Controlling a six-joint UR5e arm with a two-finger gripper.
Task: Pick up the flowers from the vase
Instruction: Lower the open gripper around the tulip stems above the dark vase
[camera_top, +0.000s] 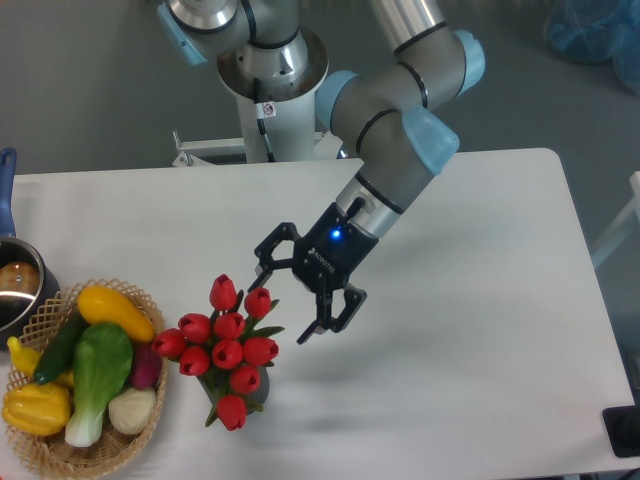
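Observation:
The flowers (226, 344), a bunch of red tulip buds with green leaves, stand near the table's front left. They hide almost all of the vase (255, 391); only a dark sliver of it shows under the lower buds. My gripper (283, 302) hangs open just to the right of the bunch's upper buds, its fingers spread wide. One fingertip is close to the top right bud, the other lies further right and lower. Nothing sits between the fingers.
A wicker basket (48, 452) full of vegetables stands at the front left, next to the flowers. A steel pot (16, 290) with a blue handle sits at the left edge. The robot's base (270, 75) rises behind the table.

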